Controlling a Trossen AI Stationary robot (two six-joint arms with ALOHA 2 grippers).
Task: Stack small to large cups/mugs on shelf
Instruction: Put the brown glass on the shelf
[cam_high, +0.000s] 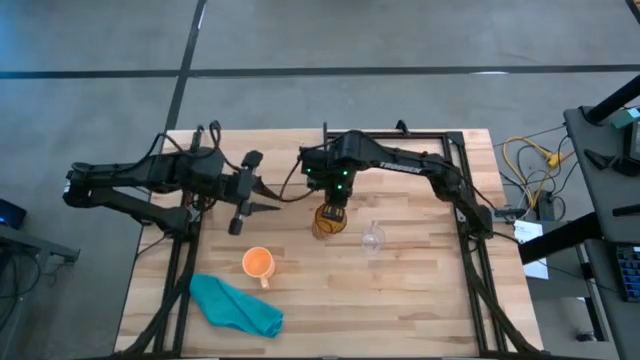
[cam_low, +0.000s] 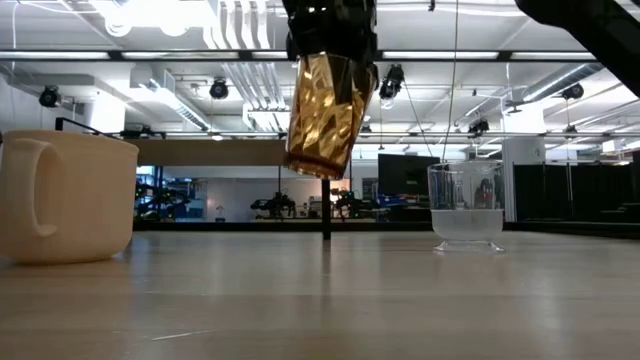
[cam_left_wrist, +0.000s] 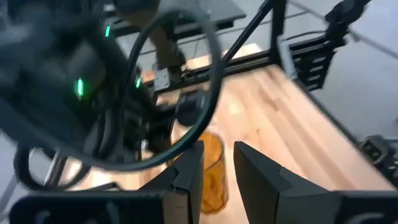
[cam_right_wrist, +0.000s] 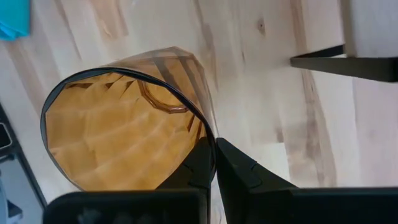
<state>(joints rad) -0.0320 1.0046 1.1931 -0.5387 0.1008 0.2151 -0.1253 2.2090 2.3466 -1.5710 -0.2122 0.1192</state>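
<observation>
R gripper (cam_high: 331, 212) is clamped on the rim of the amber tumbler (cam_low: 327, 115), one finger inside and one outside per the R wrist view. The tumbler hangs tilted, clear of the table (cam_high: 420, 300) in the low view, roughly mid-table.

L gripper (cam_high: 270, 207) hovers just beside it on the L side, fingers apart w/ nothing between them, pointing at the tumbler.

The clear glass cup (cam_high: 373, 238) stands upright on the table just R of the tumbler, not touching. The orange mug (cam_high: 258, 263) stands upright nearer the front edge, L of centre, handle toward the front. The teal cloth (cam_high: 236, 306) lies crumpled near the front-L corner.

Progress: early, by my read. Nothing is nested yet, all 3 vessels are apart, and none sits on the shelf; I can't pick the shelf out for sure in these views. Only the biggest one is picked up. Left to do: place the tumbler on the shelf, then put the mug in it, then the glass cup in the mug.
</observation>
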